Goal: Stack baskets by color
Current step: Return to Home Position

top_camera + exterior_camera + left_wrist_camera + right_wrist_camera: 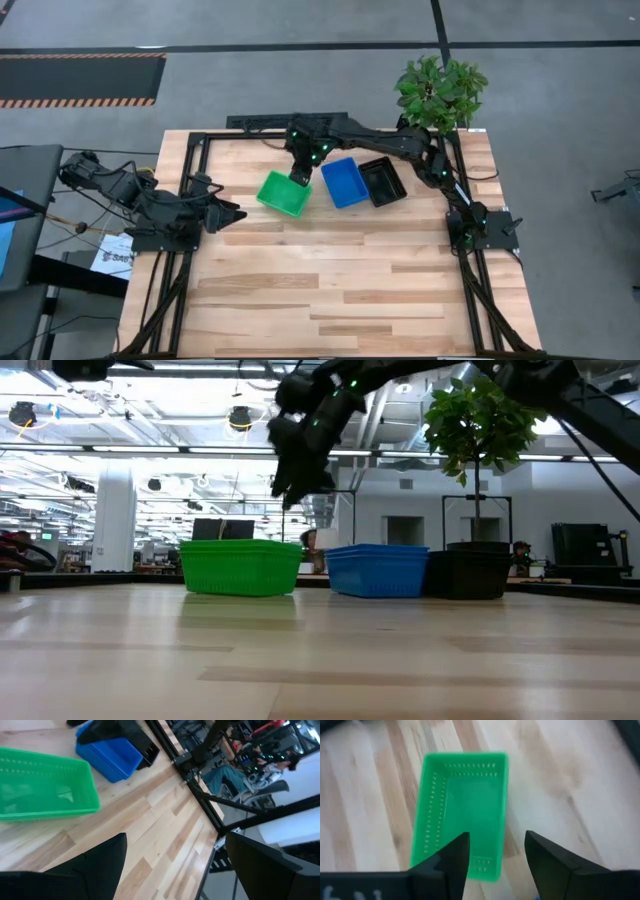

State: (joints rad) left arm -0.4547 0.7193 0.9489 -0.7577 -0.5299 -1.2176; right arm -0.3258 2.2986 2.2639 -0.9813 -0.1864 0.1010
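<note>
Three baskets stand in a row on their bases on the far half of the wooden table: a green basket (pixel 284 193) (pixel 241 566) (pixel 462 805), a blue basket (pixel 345 182) (pixel 377 569) and a black basket (pixel 382 181) (pixel 466 573). My right gripper (pixel 300 172) (pixel 290 490) (pixel 497 855) hangs open above the green basket's far right end, clear of it, with nothing between its fingers. My left gripper (pixel 232 213) (pixel 175 870) waits open at the table's left side, pointing toward the baskets.
A potted plant (pixel 440 92) stands at the far right corner, behind the black basket. Black frame rails (pixel 190 180) run along the table's left, right and far edges. The near half of the tabletop (pixel 330 300) is bare wood.
</note>
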